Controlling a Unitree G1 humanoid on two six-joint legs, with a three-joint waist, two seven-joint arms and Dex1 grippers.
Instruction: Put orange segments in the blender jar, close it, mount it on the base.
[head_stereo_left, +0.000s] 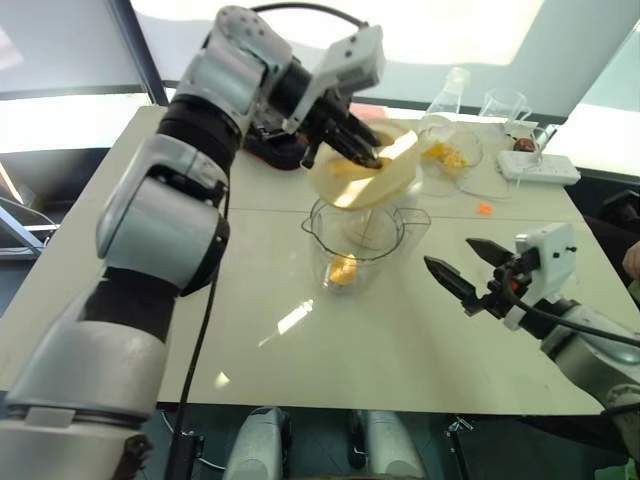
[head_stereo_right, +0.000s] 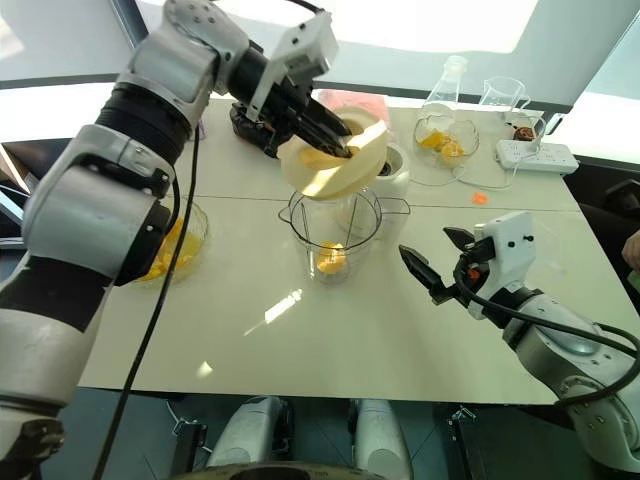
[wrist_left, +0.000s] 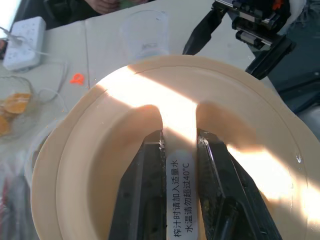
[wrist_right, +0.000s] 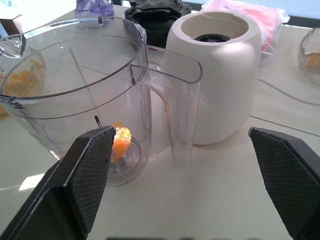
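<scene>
Pinched in my left gripper (wrist_left: 179, 142), the cream lid (wrist_left: 95, 165) hangs tilted just above the blender jar (head_stereo_right: 335, 235); it seems light, stiff and slick, so its centre tab (wrist_left: 180, 200) suits. My right gripper (head_stereo_right: 428, 247) hangs open beside the jar.

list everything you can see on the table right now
blender jar: one, clear, table centre
orange segment: one, orange, at jar bottom
lid: one, cream, held tilted above jar
base: one, cream, just behind jar
bowls of orange segments: two, clear, far right and left edge
power strip: one, white, far right
table: one, cream
left gripper: shut on the lid's handle
right gripper: open, right of jar
</scene>
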